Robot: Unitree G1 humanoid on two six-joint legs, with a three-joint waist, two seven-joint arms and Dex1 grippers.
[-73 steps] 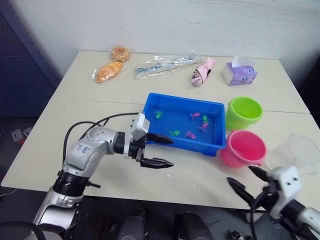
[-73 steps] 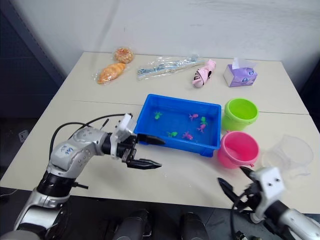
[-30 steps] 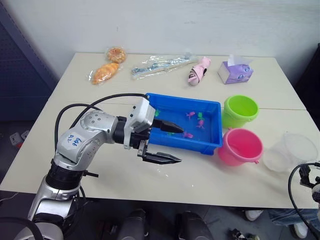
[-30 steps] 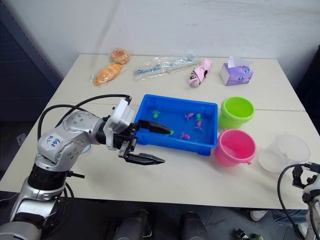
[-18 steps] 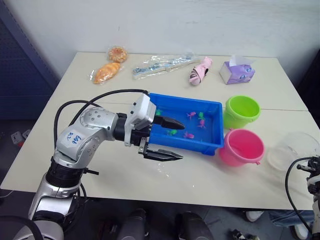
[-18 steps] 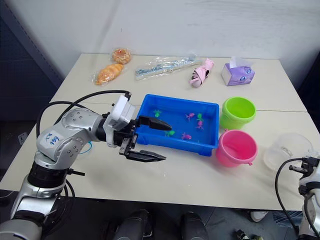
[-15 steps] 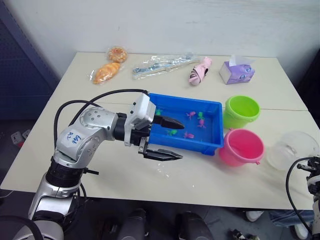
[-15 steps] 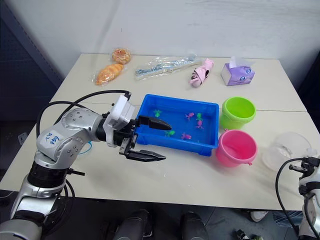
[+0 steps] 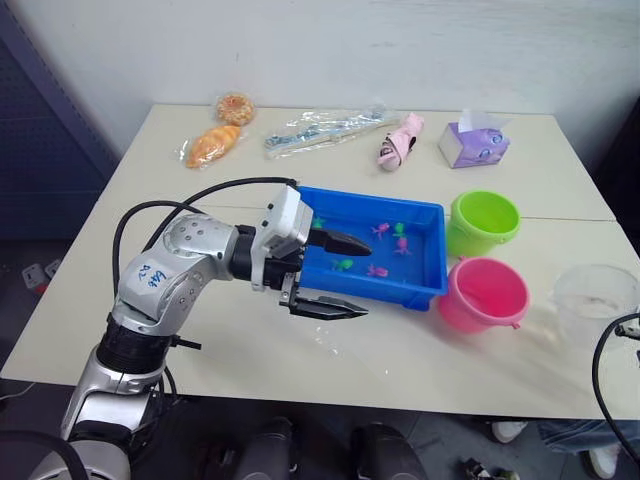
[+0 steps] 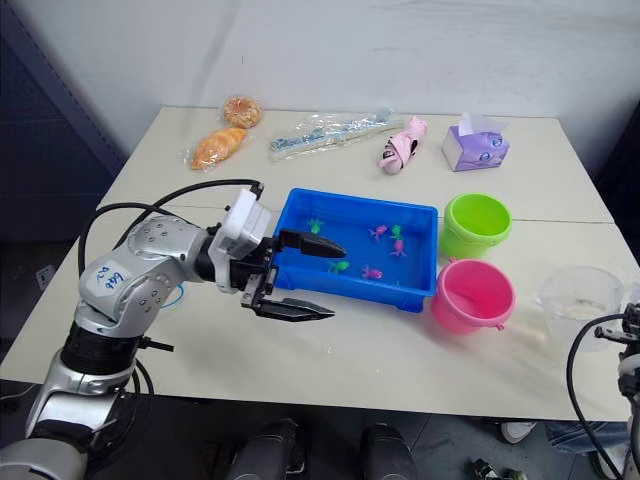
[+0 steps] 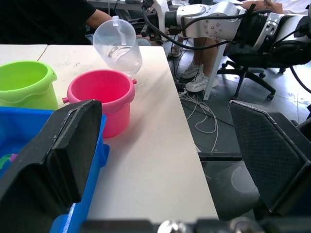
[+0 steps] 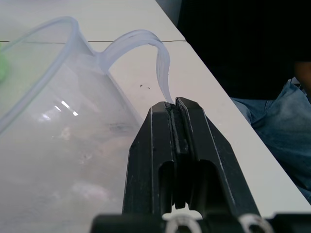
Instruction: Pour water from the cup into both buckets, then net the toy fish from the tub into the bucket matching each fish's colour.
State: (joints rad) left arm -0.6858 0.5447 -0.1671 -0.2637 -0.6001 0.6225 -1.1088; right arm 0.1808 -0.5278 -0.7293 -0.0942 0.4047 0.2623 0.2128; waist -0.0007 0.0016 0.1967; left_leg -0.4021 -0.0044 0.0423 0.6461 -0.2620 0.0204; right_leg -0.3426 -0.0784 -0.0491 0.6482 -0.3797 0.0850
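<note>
Right wrist view: right gripper [image 12: 175,110] fingers pinch the cup [image 9: 596,300] handle beside the pink bucket [image 9: 487,294], ready to pour. Left gripper [image 9: 337,276] waits wide open over the tub [image 9: 425,280] corner.

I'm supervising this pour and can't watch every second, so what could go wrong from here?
The right gripper is pinched only on the thin handle of the clear cup, so the cup may swing or slip as it tips.

The cup stands at the table's near right corner, where a slip could send it off the edge.

The open left gripper sits at the blue tub's near rim and could nudge the tub.
</note>
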